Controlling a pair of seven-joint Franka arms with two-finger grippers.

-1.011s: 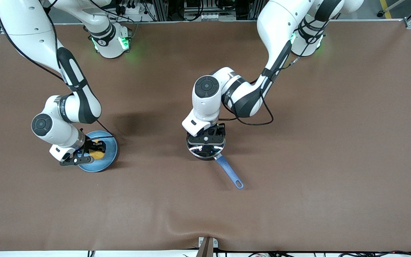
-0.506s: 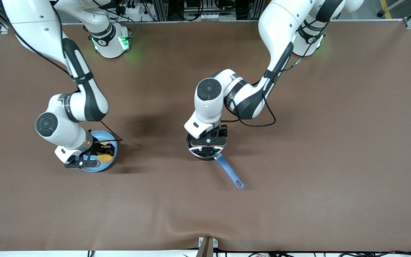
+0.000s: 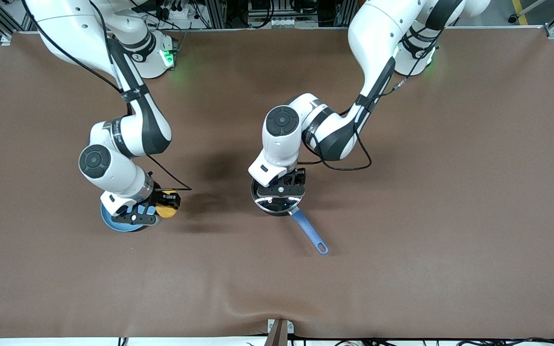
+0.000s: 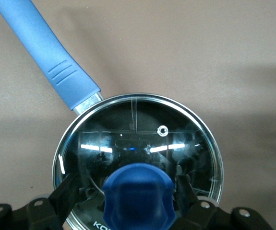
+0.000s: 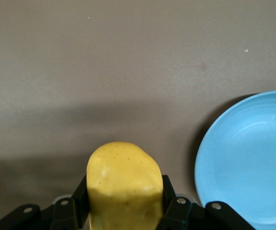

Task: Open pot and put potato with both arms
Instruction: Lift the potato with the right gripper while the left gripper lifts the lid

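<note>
One pot [image 3: 277,202] stands near the middle of the desk [image 3: 450,192], a black pan with its steel-rimmed glass lid [image 4: 140,148] still on and its long blue handle [image 3: 308,232] reaching toward the front camera and the left arm's end of the desk. The lid carries one blue knob [image 4: 138,196]. The left hand [image 3: 282,188] is down on the lid, its two black fingers [image 4: 69,194] standing either side of the knob; in the left wrist view a sliver of gap shows at each side, so they do not press it yet.

One potato [image 3: 167,209], yellow-orange and lumpy, is clamped between the fingers [image 5: 79,199] of the right hand [image 3: 154,207], lifted off the desk just past the rim of the plate, over bare cloth on the pot's side of it. One flat blue plate [image 3: 111,221] lies at the right arm's end of the desk, with nothing in it where it shows in the right wrist view.

The desk is covered in plain brown cloth, with a ripple at its near edge. Two arm bases glow green at the top, with metal framing and cables above them.
</note>
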